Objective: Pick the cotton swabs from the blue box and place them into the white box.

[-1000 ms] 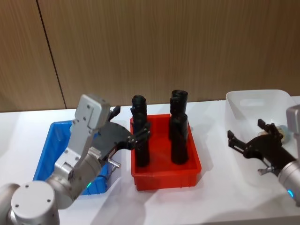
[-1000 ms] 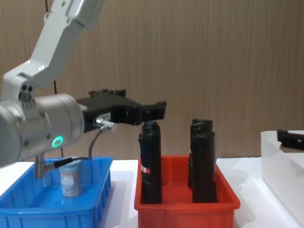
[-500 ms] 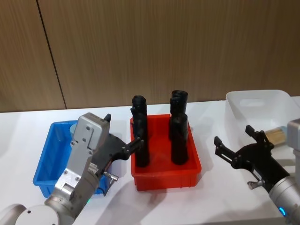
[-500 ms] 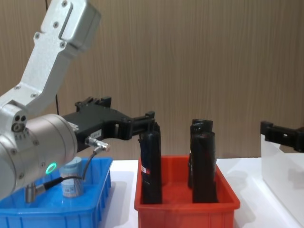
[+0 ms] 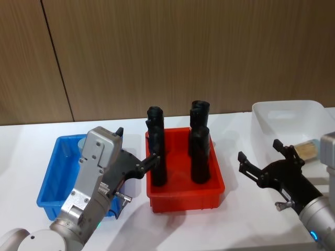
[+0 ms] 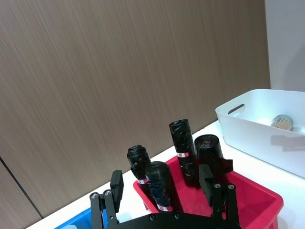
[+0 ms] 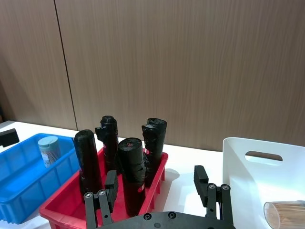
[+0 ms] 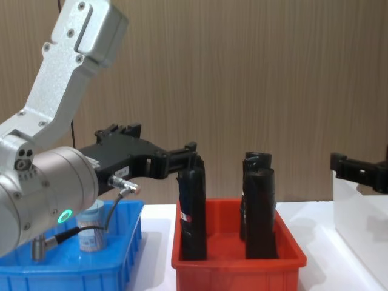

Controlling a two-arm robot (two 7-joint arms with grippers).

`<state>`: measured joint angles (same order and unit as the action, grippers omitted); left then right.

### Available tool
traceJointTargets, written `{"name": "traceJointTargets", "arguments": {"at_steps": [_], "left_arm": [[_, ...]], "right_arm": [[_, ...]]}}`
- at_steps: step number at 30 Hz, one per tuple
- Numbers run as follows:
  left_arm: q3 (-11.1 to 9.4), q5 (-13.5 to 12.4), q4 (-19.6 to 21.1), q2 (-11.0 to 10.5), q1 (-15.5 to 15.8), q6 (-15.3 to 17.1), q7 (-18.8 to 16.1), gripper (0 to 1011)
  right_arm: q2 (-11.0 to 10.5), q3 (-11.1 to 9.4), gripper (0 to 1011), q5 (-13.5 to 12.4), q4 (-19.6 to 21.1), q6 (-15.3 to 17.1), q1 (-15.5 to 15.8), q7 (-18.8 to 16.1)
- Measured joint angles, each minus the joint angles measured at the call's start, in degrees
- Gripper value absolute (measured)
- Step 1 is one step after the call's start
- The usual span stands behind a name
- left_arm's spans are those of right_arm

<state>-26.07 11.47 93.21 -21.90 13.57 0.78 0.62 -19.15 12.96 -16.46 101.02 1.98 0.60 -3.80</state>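
Resting in the white box (image 5: 277, 117): 1 swab jar (image 5: 306, 150).

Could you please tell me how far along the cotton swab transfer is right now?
Done: one swab jar lies in the white box. In hand: nothing; the left hand and right hand are both open and empty. Left: the other swab jar stands in the blue box, yet to be moved.

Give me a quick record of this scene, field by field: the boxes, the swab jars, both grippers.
blue box: holds one standing swab jar
white box: holds one lying swab jar
red bin: four upright black rolls
left gripper: jaws open, empty, raised between blue box and red bin
right gripper: jaws open, empty, beside white box
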Motion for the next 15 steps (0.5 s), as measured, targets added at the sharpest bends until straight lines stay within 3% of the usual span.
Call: {"name": "traceJointTargets", "arguments": {"at_steps": [9,15], "left_arm": [[0.0,0.0,0.0,0.0,0.0,0.0,0.0,1003],[0.0,0.0,0.0,0.0,0.0,0.0,0.0,1003]], "right_arm": [[1.5,0.3,1001,1.0,-3.1,1.5,-2.8,-1.3],[3.2,0.6,1002,2.2,-7.4,2.8,-6.6,-3.9]]}}
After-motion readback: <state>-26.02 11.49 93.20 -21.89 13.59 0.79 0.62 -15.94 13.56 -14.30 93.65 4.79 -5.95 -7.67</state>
